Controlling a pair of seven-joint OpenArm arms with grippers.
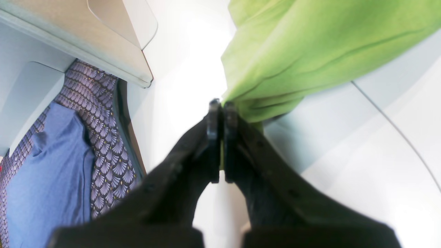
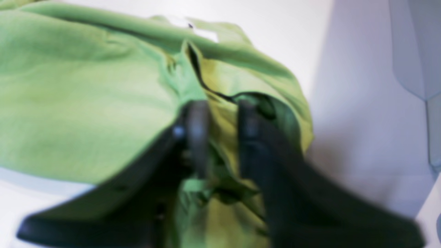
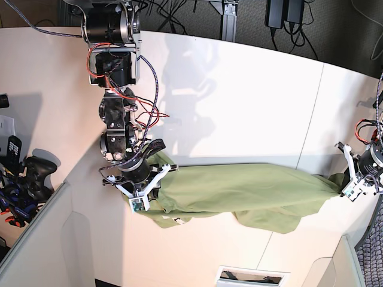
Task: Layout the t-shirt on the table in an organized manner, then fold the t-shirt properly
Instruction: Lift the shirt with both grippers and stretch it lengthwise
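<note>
T-shirt [image 3: 251, 194]: stretched across table [image 3: 239, 107] between arms. Left gripper [image 1: 222, 113]: pinched on one end, near table edge beside patterned fabric [image 1: 103, 137]. Right gripper [image 2: 220, 120]: jaws apart around bunched cloth, clamping unclear.

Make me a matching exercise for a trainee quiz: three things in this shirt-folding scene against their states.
1. olive-green cotton t-shirt
2. left gripper
3. smooth white table

A. shut on a cloth corner
B. stretched between both arms
C. lies under the cloth, a thin dark seam across it

Pairs: 1-B, 2-A, 3-C
</note>
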